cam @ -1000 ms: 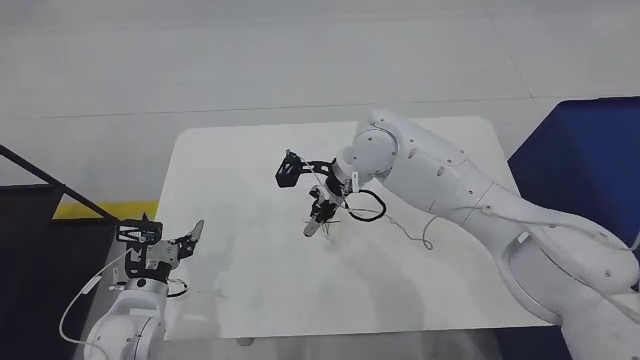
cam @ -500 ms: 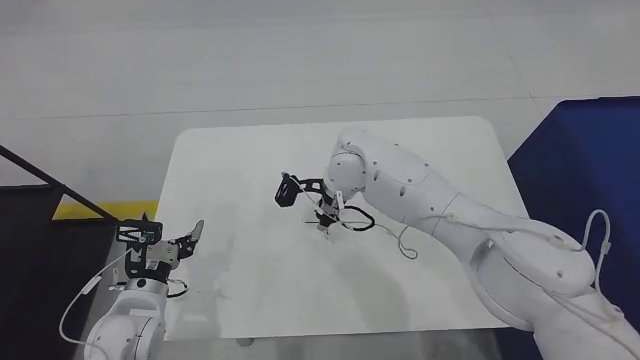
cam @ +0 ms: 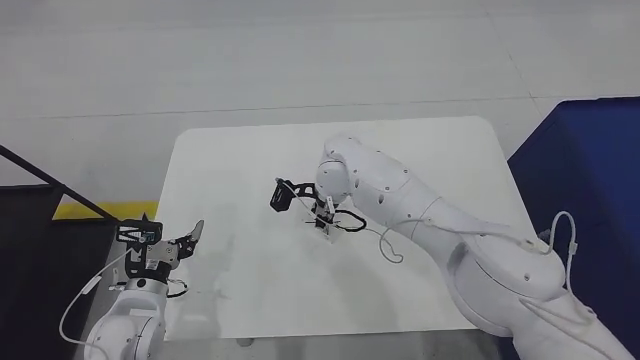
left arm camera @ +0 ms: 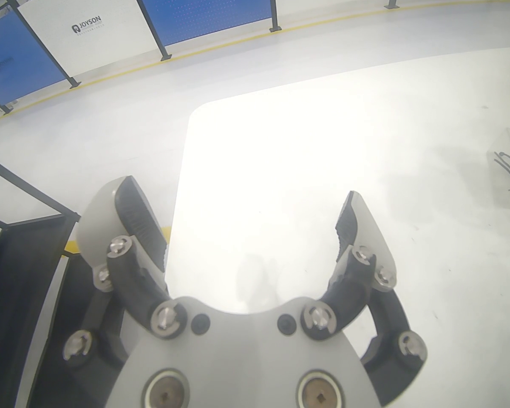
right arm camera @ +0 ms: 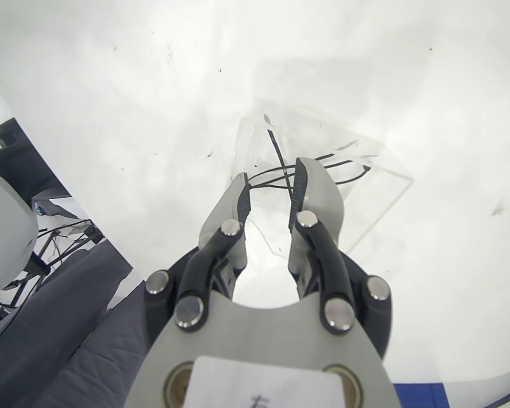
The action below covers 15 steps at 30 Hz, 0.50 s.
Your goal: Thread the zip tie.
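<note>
Bench: a white bench with rounded corners (cam: 250,160) carries a clear plastic box (right arm camera: 361,210) near its middle. The box holds thin black zip ties (right arm camera: 276,150), several strands lying crossed over one another. Individual ties and their heads cannot be told apart.

Right arm: stretched across to the bench centre. The right pincer (right arm camera: 272,175) points down into the clear plastic box. From above, the right pincer (cam: 325,222) sits just over the dark strands. Its fingers (right arm camera: 318,188) are drawn in to a narrow gap, not closed. Black strands cross between the two tips. Daylight shows between the gripping faces, and I cannot tell whether either face bears on a strand.

Left arm: at the near left corner of the bench, well apart from the box. The left pincer (left arm camera: 238,191) is spread wide, with nothing between its ribbed black pads (left arm camera: 138,218), and it hangs over the bench edge.

Surroundings: blue and white partition panels on black posts (left arm camera: 212,1) stand on the pale floor beyond the bench, with a yellow line (left arm camera: 331,18) running along their feet
</note>
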Tool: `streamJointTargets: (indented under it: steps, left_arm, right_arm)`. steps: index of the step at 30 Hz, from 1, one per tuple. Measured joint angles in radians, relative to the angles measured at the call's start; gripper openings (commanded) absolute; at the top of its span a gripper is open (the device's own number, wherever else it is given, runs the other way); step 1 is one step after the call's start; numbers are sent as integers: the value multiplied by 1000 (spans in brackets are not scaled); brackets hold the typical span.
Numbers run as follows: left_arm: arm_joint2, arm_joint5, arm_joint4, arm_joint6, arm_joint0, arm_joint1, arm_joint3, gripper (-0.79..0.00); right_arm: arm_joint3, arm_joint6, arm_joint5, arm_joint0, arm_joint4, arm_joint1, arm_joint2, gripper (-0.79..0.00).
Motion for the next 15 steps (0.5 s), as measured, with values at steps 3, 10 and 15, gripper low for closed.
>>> streamJointTargets:
  steps: [3,10,15]
  left_arm:
    - [0,0,0,0,0,0,0,0]
    - [0,0,0,0,0,0,0,0]
    - [0,0,0,0,0,0,0,0]
  right_arm:
    - [29,-3,-3,-4,-11,-19,0,-600]
    - [100,-16,-16,-10,-36,-61,0,-610]
    - [148,-22,-22,-14,-49,-88,0,-625]
